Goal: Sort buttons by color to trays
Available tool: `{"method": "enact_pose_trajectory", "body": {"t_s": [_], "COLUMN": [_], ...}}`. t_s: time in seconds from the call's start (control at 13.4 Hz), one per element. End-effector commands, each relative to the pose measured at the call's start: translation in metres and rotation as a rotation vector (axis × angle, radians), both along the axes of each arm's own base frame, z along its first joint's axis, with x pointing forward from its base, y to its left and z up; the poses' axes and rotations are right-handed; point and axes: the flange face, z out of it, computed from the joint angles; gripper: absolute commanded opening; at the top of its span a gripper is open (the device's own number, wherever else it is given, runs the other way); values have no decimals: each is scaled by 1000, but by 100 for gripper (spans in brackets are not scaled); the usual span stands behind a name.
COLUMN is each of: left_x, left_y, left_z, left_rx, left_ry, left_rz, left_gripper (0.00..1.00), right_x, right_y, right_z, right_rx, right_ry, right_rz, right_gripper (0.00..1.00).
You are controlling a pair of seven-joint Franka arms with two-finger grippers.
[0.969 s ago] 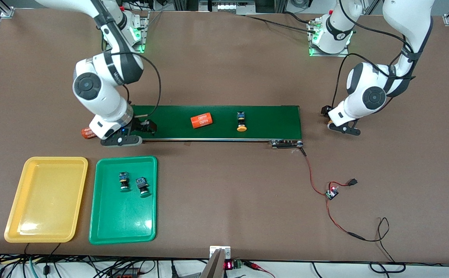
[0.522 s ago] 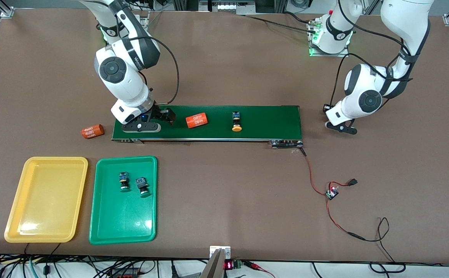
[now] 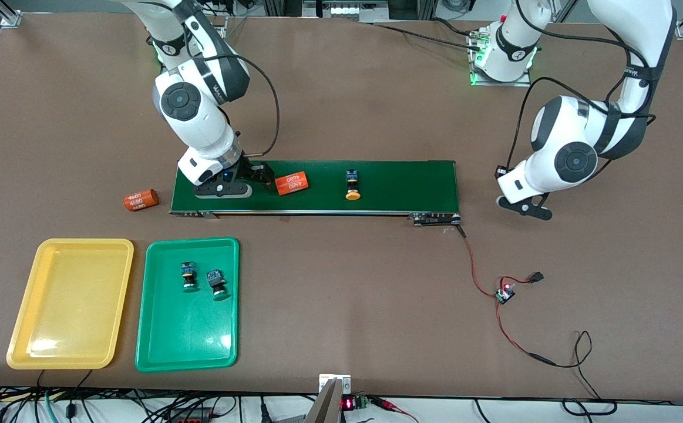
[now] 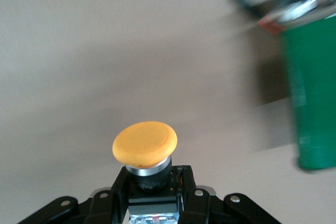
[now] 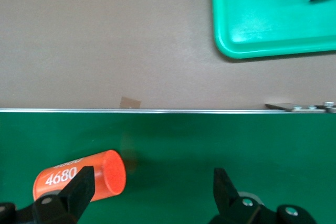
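While two green-capped push-button switches (image 3: 188,276) (image 3: 218,284) are lying in the shallow green plastic tray (image 3: 165,346), the orange-capped switch (image 3: 352,184) is sitting on the dark-green conveyor belt (image 3: 400,182). Right gripper (image 3: 259,176), jaws released, is hovering there beside an orange numbered cylinder (image 3: 291,183). Left gripper (image 4: 152,195) is gripping another orange-capped button (image 4: 145,144) over the brown surface (image 3: 347,294).

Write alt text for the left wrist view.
The left gripper is shut on a button with a round orange-yellow cap, held over the bare brown table. The end of the green conveyor belt shows blurred at the edge.
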Motion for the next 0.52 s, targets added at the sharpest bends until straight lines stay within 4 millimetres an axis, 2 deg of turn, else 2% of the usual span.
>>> {"method": "enact_pose_trajectory", "body": {"t_s": [0.0, 0.15, 0.45], "left_x": [17, 15, 5], "left_y": [-69, -94, -140], "left_z": [7, -8, -36], "left_rx": [-63, -158, -203], "left_ry": [33, 72, 78], "left_rz": [-21, 76, 133], "left_gripper": [12, 12, 16], "right_x": [-15, -19, -21], "right_y": [14, 19, 18], "right_z": [-6, -6, -6], "right_rx": [21, 20, -43], "right_ry": [-3, 5, 35], "right_rz": [-43, -79, -42], "right_gripper": [100, 100, 100]}}
